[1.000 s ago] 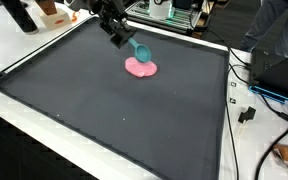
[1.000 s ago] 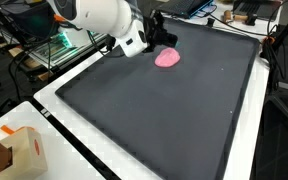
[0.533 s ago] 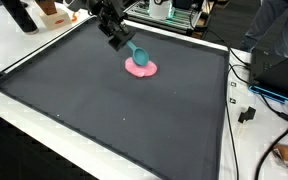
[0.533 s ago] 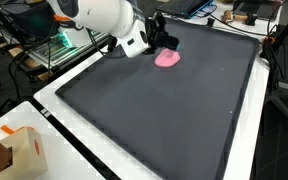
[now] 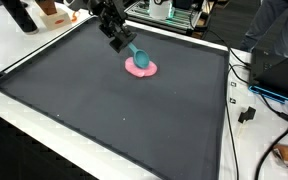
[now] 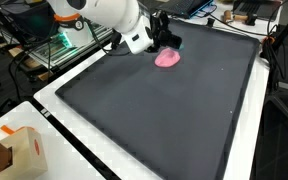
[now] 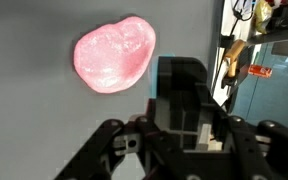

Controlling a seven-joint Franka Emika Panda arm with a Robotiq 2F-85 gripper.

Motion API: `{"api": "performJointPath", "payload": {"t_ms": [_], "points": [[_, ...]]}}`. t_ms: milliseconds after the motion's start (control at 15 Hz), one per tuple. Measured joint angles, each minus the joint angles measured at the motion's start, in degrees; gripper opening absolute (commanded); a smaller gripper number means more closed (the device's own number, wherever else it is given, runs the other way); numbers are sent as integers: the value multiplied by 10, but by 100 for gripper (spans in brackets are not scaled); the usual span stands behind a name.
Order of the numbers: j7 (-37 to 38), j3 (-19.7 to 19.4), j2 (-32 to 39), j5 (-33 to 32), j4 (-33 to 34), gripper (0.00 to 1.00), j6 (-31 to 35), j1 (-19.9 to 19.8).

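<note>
Fingers (image 5: pixel 117 39) pinch the teal spoon (image 5: pixel 136 52), its bowl held in the air near the pink dough (image 5: pixel 142 69) on the black mat (image 5: pixel 104 110). We judge pressing down could squash the dough or twist the spoon loose.

No words or numbers can be read in any view. The small cream cardboard box (image 6: pixel 14 150) near a corner of the white tabletop (image 6: pixel 84 140) has red-orange marks, but they are too tiny to read.
</note>
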Motion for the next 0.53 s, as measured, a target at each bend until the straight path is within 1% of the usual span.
{"api": "performJointPath", "payload": {"t_ms": [333,533], "points": [[42,8,-24,-5,-1,26,3,10],[83,16,-49,-24,-1,26,18,19]]}}
